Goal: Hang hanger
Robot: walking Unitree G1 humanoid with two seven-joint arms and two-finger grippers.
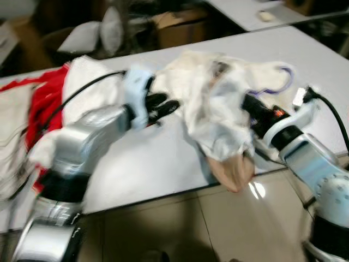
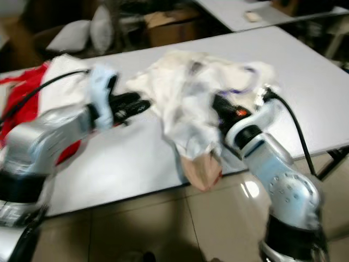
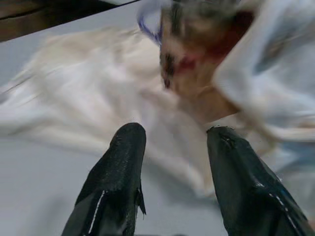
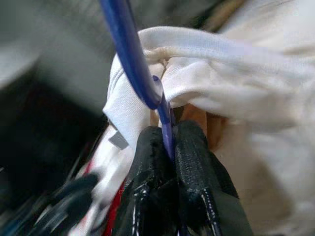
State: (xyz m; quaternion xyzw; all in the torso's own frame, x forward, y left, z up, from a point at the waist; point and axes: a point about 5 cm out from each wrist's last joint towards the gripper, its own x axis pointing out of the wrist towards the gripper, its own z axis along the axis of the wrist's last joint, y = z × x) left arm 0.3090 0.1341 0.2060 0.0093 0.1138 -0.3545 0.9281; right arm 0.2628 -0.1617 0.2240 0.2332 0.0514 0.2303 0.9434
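We see the blue hanger (image 4: 132,59) pinched at its thin neck between the two black fingers of the right gripper (image 4: 169,147), which are closed tight around it. Its curved hook (image 1: 283,76) pokes out of a white garment held up above the grey table (image 1: 147,164), near the table's right half. The white garment's collar (image 4: 206,49) is draped over the hanger right at the gripper's tips. A peach-coloured piece of cloth (image 1: 234,172) hangs from the garment over the table's front edge, just beside the right arm.

Our left gripper (image 3: 174,142) is above the table just to the left of the garment, its fingers (image 3: 123,162) spread wide apart with nothing between them, pointing at the white fabric.

Farther left on the table lies a pile of red and white clothes (image 1: 49,103). Behind the table we make out a cardboard box (image 1: 180,24) and white cushions (image 1: 92,33). The floor (image 1: 218,229) in front is tiled.
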